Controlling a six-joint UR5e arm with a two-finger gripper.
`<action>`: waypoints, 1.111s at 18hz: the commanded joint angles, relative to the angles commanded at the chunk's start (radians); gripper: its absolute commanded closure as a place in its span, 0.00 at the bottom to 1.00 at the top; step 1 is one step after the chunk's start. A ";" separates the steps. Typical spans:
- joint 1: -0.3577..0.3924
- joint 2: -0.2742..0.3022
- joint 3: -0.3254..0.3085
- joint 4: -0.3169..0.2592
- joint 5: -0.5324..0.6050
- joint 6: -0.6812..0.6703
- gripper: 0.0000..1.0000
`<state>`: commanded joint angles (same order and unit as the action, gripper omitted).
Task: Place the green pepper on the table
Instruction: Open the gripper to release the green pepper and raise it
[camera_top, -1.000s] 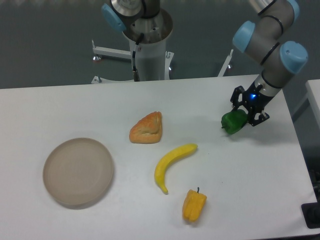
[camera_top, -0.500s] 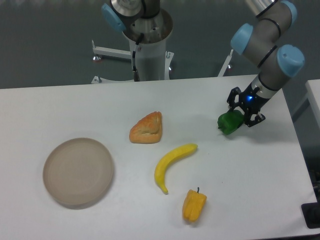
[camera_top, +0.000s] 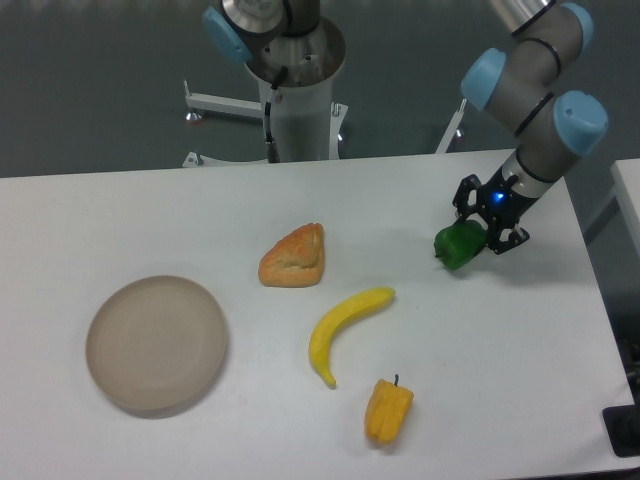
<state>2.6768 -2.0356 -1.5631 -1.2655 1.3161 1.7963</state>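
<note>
The green pepper (camera_top: 457, 246) is at the right side of the white table (camera_top: 480, 360), low over or resting on the surface; I cannot tell which. My gripper (camera_top: 483, 222) comes down from the upper right and its black fingers are shut on the pepper's right end. The pepper sticks out to the left of the fingers.
A croissant (camera_top: 294, 257) lies near the table's middle, a banana (camera_top: 343, 320) below it, a yellow pepper (camera_top: 388, 410) near the front edge. A round beige plate (camera_top: 156, 343) sits at the left. The table's right edge is close to the gripper.
The gripper with the green pepper has moved a little to the left in the picture over the last second, then nearly stopped. Nothing else moved.
</note>
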 joint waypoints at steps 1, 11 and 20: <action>0.000 0.000 0.003 0.000 -0.002 -0.002 0.36; -0.014 0.000 0.087 0.000 0.009 -0.048 0.00; -0.083 -0.052 0.270 0.002 0.100 -0.149 0.00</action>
<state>2.5940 -2.0877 -1.2933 -1.2640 1.4157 1.6476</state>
